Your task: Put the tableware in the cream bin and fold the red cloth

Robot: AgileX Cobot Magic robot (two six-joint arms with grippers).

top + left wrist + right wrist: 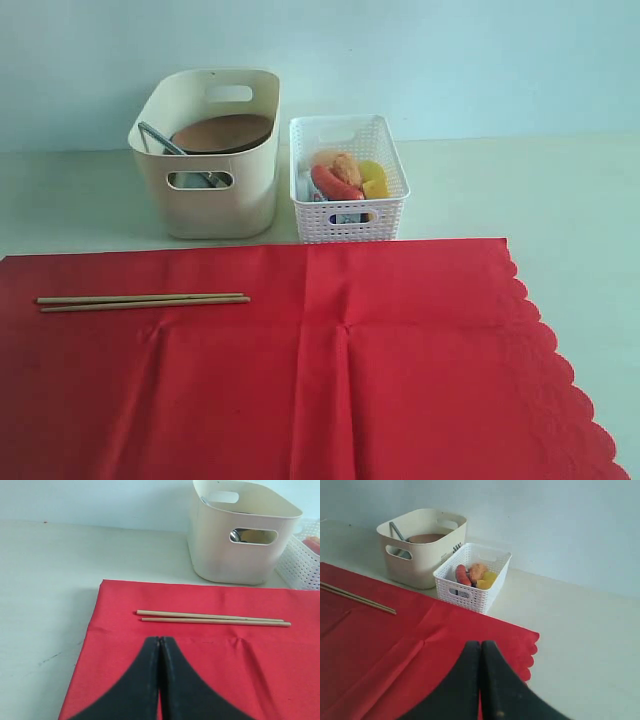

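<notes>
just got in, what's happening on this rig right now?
Nothing is being handled. The left claw and right claw are both shut and empty. The pair of wooden chopsticks lies on the red cloth, not yet in the cream bin, which already holds the round brown plate. The cloth is spread flat, unfolded. A white basket of food sits beside the bin.

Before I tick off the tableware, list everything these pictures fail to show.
- Cream bin, exterior view: its wall and the round brown plate hide whatever lies underneath.
- White basket, exterior view: lattice wall and piled food hide the lower items; the left wrist view cuts it at the frame edge.
- Red cloth, exterior view: the picture's left and bottom edges cut it off.
</notes>
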